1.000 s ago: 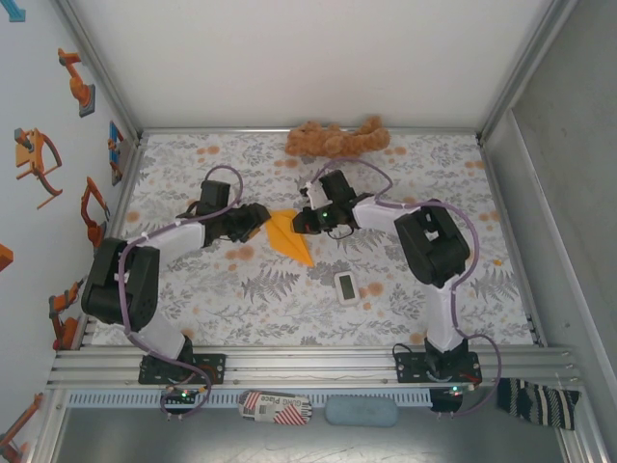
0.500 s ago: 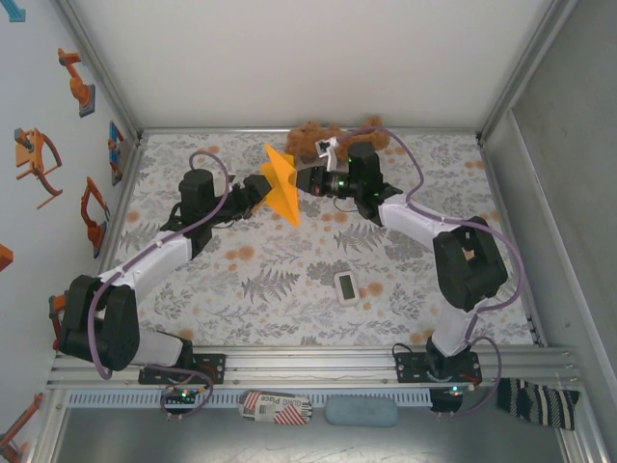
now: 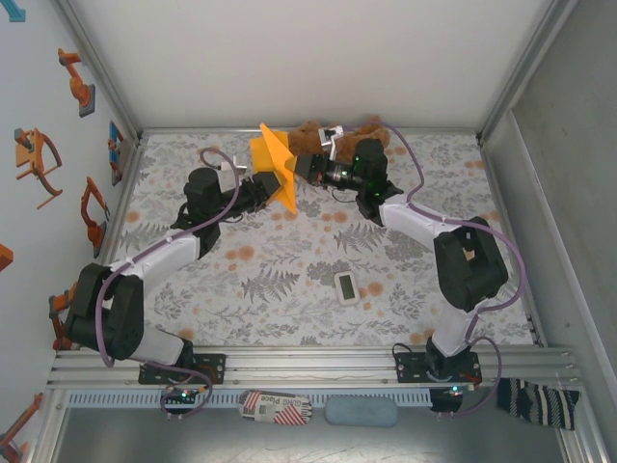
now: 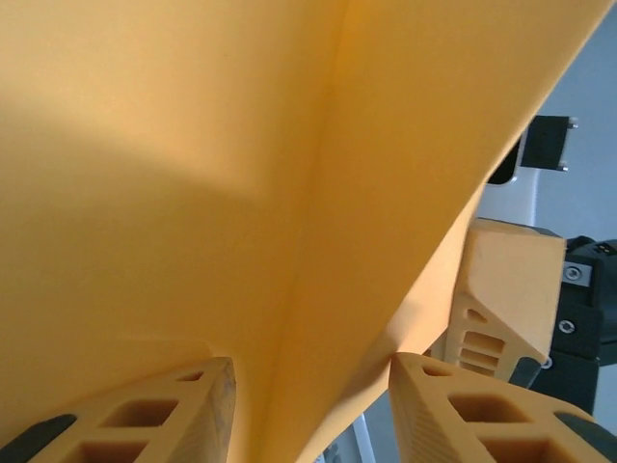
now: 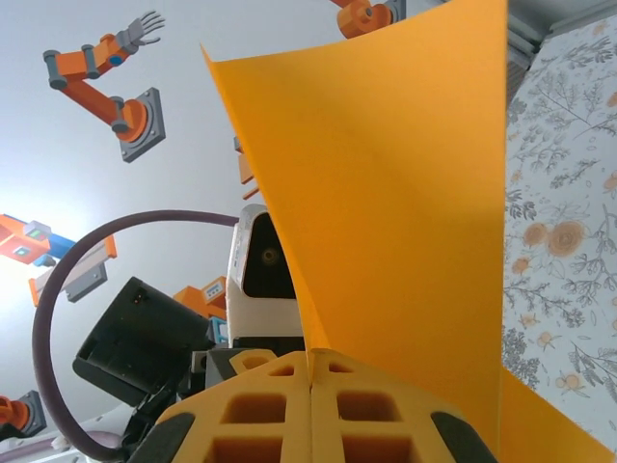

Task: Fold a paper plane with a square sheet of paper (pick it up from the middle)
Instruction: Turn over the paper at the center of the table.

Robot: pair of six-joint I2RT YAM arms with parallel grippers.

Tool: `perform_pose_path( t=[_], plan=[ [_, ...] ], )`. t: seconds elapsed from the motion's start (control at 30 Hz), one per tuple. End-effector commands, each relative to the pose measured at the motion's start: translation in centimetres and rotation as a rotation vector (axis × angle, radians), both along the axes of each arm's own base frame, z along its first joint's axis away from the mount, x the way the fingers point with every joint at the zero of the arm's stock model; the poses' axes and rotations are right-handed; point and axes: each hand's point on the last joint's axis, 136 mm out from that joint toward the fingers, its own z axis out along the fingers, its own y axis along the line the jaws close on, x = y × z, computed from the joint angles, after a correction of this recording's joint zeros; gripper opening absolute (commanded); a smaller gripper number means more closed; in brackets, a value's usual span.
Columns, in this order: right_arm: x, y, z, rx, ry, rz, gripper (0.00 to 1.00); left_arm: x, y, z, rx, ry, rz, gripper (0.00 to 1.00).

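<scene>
Item: square sheet of paper (image 3: 273, 166), orange, creased, held aloft between both grippers over the far table (image 3: 289, 280) (near the plush toy (image 3: 307, 135)).
Right gripper (image 5: 310, 371): clamped on its edge.
Left gripper (image 4: 308, 376): jaws apart astride the crease; grip undeterminable.

Dark letters are printed on a white patch of the red and white striped packet (image 3: 275, 406) that lies in front of the bench, below the metal rail, but they are too small and blurry to be read. A little screen is seen on the small white device (image 3: 346, 286) on the bench, yet nothing on it can be made out. The orange robot-arm stickers (image 3: 37, 159) on the left wall are only pictures, so no clear word or number can be read.
</scene>
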Motion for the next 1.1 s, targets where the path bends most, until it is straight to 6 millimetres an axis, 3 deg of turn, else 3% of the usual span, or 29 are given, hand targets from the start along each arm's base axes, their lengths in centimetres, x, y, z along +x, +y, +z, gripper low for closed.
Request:
perform_pose_path(
  t=[0.0,0.13,0.77,1.07],
  plan=[
    [-0.1,-0.4,0.8,0.037,-0.009,0.012,0.02,-0.8,-0.9,3.0,-0.07,-0.106,-0.067,0.45],
    [0.2,-0.7,0.7,0.044,0.004,0.003,0.01,-1.0,-1.0,3.4,-0.079,-0.134,-0.075,0.44],
    [0.5,-1.1,0.5,0.054,0.029,0.0,0.04,-1.0,-0.9,3.2,-0.048,-0.167,-0.07,0.18],
    [0.5,-2.3,0.4,0.051,0.032,-0.027,0.19,-1.1,-0.6,3.0,-0.027,-0.179,-0.056,0.1]
  ],
)
